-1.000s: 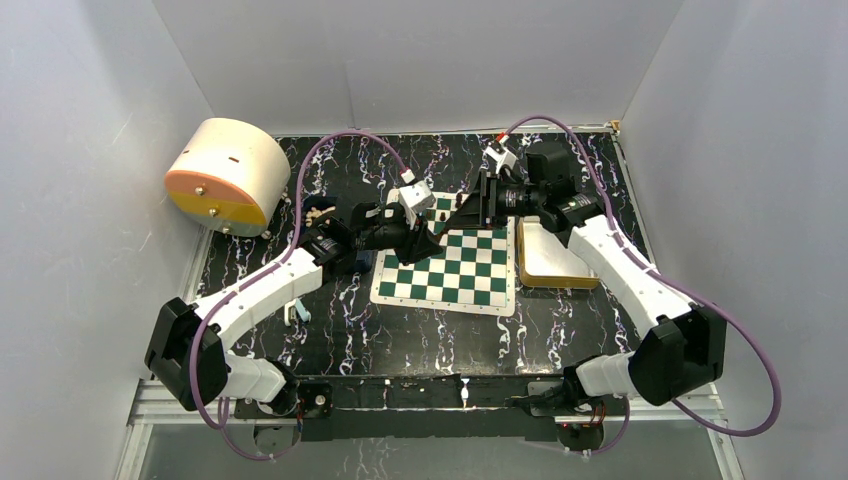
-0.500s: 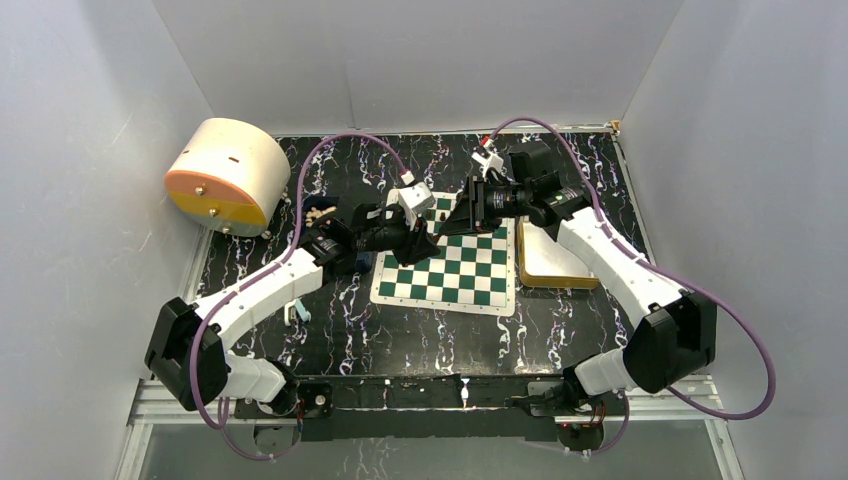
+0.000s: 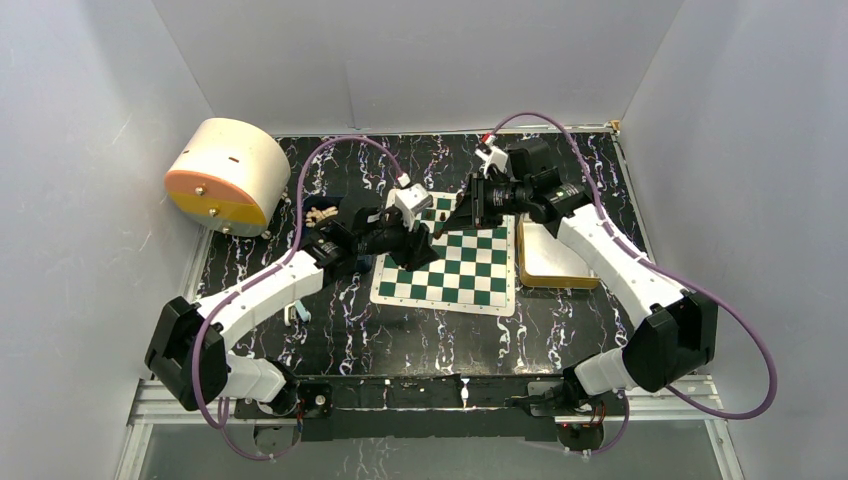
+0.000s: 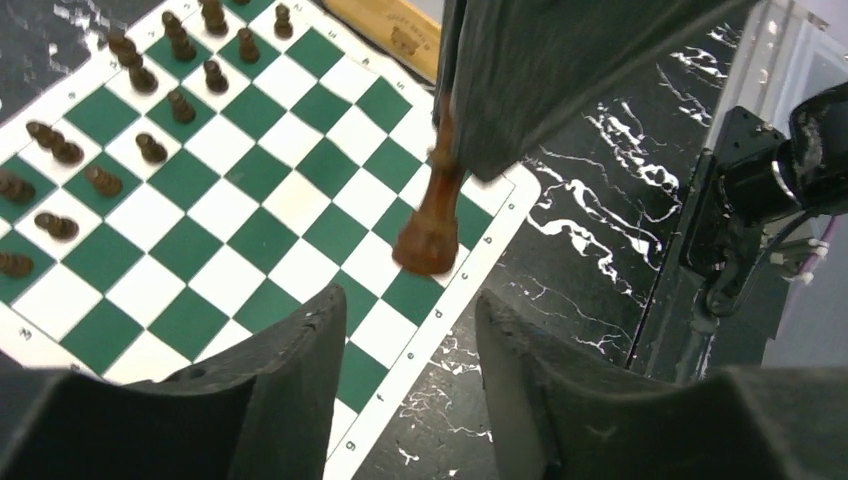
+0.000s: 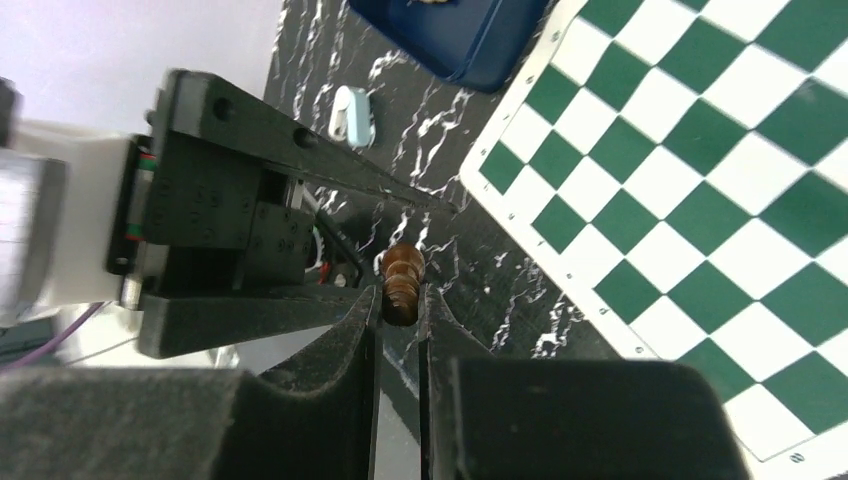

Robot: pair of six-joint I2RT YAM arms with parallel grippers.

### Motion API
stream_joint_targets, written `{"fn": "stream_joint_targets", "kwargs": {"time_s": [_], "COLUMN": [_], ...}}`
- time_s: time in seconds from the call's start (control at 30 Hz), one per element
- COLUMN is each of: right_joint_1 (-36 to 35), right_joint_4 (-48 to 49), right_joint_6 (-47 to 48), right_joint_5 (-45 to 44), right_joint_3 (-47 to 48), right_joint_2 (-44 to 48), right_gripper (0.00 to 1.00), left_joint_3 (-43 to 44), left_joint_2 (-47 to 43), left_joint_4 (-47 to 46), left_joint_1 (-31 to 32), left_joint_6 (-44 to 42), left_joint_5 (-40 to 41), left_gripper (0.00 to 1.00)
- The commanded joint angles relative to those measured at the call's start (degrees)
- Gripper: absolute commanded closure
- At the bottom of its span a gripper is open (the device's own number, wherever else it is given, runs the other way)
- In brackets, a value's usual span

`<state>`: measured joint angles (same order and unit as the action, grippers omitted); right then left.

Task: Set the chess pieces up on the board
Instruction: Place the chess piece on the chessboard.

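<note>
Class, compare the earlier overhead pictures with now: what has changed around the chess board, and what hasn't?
The right gripper shut on a brown chess piece; the left gripper opened beside it. The board, the pieces standing on it and the gold tray stayed put.

Held piece: dark brown turned-wood chess piece (image 4: 430, 225), blurred, over the board's edge; its head is hidden between the right gripper's fingers (image 4: 540, 90), so its kind cannot be told.
Board: green-and-white checked mat (image 3: 470, 275); its far-right corner is covered by the right wrist from above.
Set pieces: tiny dark brown figures (image 4: 150, 148) on the board, too small to identify.
Gold rectangular tin tray (image 4: 390, 25): beside the board, cut off by the picture's top (only a corner shows).
Dark blue tray (image 5: 470, 35): off the board's corner, cut off likewise.
</note>
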<state>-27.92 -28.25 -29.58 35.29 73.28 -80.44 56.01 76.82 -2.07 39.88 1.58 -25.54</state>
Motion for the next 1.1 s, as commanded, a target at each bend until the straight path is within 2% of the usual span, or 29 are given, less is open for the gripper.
{"fn": "stream_joint_targets", "kwargs": {"time_s": [0.0, 0.17, 0.2, 0.23, 0.27, 0.53, 0.8, 1.07], "right_joint_1": [-0.03, -0.75, -1.17, -1.70, -2.22, -5.53, -7.08, -7.26], "right_joint_4": [-1.74, -5.94, -7.03, -7.99, -8.72, -10.51, -11.55, -11.29], "right_joint_6": [3.12, 7.58, 8.57, 9.77, 10.95, 17.49, 19.07, 19.39], "right_joint_5": [-9.77, -22.51, -24.97, -27.47, -30.10, -44.22, -49.31, -52.71], "right_joint_3": [6.13, 11.42, 12.74, 14.79, 16.24, 25.66, 37.51, 43.78], "right_joint_2": [-0.41, -4.64, -5.95, -7.50, -9.06, -21.67, -36.15, -44.23], "right_gripper": [0.88, 0.89, 0.89, 0.88, 0.88, 0.87, 0.87, 0.87], "left_joint_3": [-3.23, -7.28, -8.04, -8.69, -9.37, -14.66, -17.47, -17.67], "left_joint_2": [-2.55, -5.61, -6.30, -7.04, -7.76, -17.07, -23.90, -26.98], "left_joint_4": [1.69, 1.72, 1.76, 1.72, 3.20, 7.55, 5.63, 5.80], "left_joint_1": [-0.10, -0.18, -0.23, -0.24, -0.33, -0.33, -0.28, -0.24], "left_joint_6": [-0.08, 0.29, 0.31, 0.45, 0.45, -6.43, -8.45, -8.92], "left_joint_5": [4.15, 8.20, 9.25, 10.55, 11.68, 21.29, 31.91, 34.57], "left_gripper": [0.48, 0.34, 0.26, 0.11, 0.09, 0.09, 0.09, 0.09]}}
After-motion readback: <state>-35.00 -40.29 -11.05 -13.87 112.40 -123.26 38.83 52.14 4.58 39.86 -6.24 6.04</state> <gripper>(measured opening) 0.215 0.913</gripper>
